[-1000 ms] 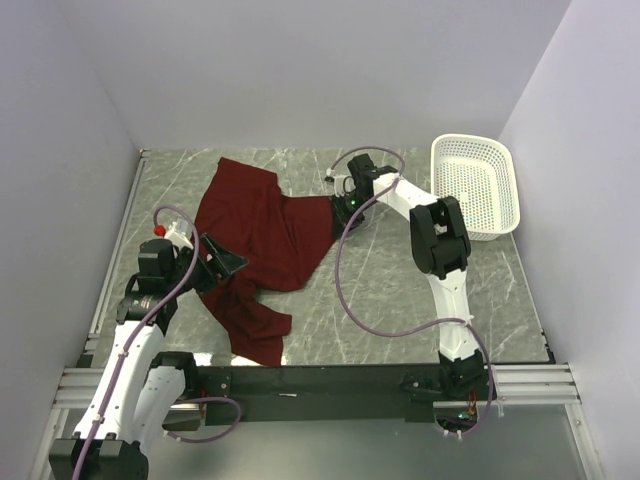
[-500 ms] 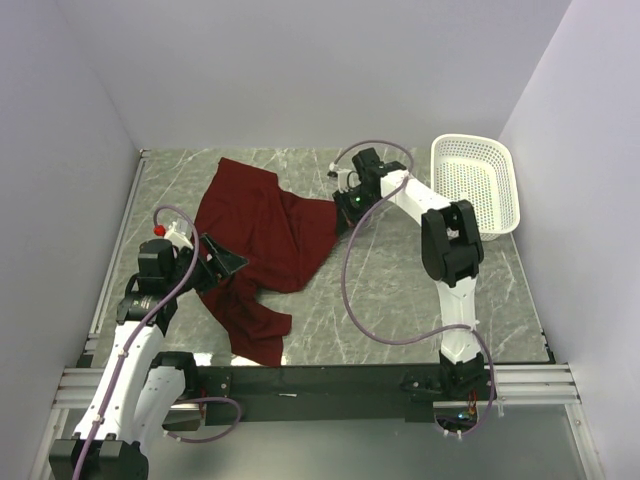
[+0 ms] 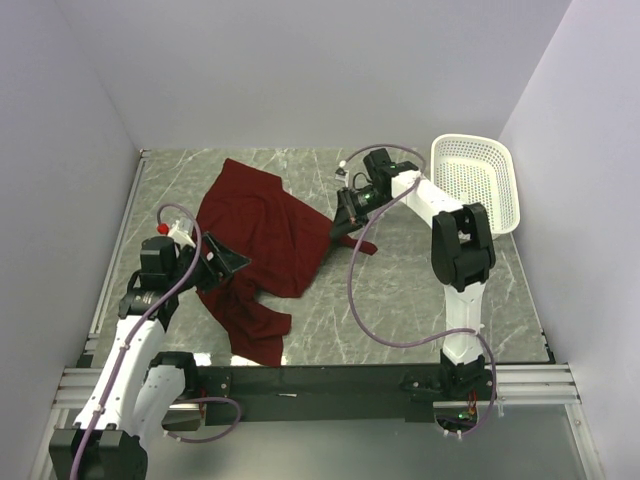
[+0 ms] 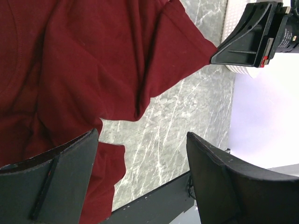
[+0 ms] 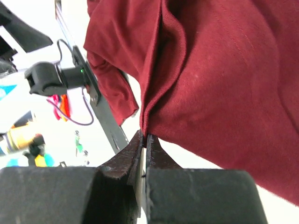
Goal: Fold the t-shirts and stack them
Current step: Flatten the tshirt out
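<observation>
A dark red t-shirt point(image 3: 262, 235) lies crumpled on the marble table, one part trailing toward the front edge. My right gripper point(image 3: 346, 224) is shut on the shirt's right edge and holds it off the table, a small flap point(image 3: 366, 246) hanging below. In the right wrist view the cloth point(image 5: 224, 84) bunches into a fold pinched at the fingertips of the right gripper point(image 5: 145, 136). My left gripper point(image 3: 226, 264) hovers open over the shirt's lower left part. Its fingers point(image 4: 51, 182) frame cloth point(image 4: 93, 60) and bare table, holding nothing.
A white plastic basket point(image 3: 480, 185) stands at the back right corner. Purple cables loop off both arms. The black rail point(image 3: 330, 378) runs along the table's near edge. Grey walls close in the table on the left, back and right.
My right gripper has closed on the shirt's right edge and lifted it, drawing the cloth rightward. The left arm has barely shifted, still open.
</observation>
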